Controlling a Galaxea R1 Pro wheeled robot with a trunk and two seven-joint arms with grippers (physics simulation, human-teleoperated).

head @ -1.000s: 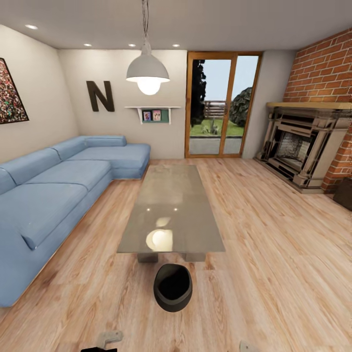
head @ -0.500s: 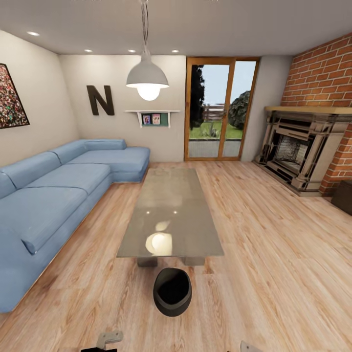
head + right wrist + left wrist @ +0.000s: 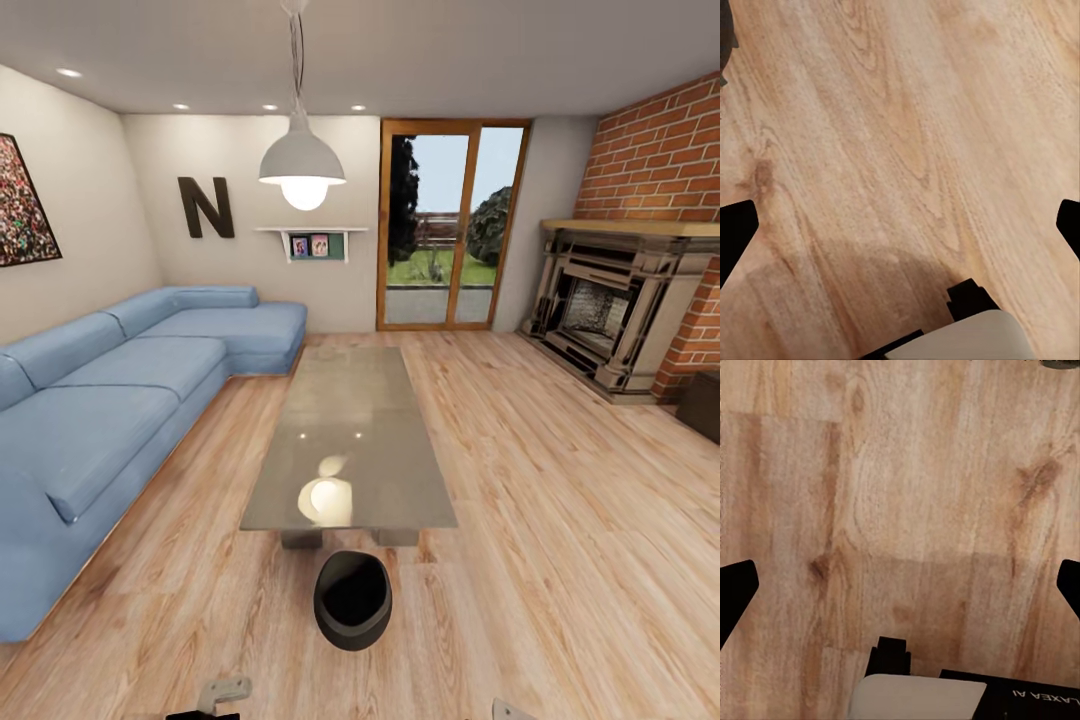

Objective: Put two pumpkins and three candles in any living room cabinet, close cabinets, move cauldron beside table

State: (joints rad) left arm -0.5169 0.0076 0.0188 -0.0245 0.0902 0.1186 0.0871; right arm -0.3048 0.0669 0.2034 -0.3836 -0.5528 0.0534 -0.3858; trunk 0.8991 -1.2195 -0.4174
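- The floor (image 3: pixel 560 520) is light wood planks.
- A long blue sofa (image 3: pixel 110 400) sits along the left wall.
- A white lamp (image 3: pixel 302 165) hangs from the ceiling and glows.
- A big dark letter N (image 3: pixel 205 207) is on the back wall, beside a small shelf (image 3: pixel 310 240).
- A glass door (image 3: pixel 450 225) shows green outside.
- A fireplace (image 3: pixel 615 305) stands by the red brick wall (image 3: pixel 660 150).

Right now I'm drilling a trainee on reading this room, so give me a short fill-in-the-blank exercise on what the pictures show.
1. The cauldron stands on the ____ floor by the near end of the table.
2. The table's top is made of ____.
3. The sofa along the wall is ____ in colour.
4. The wall around the fireplace is ____.

Missing words: wooden; glass; blue; brick
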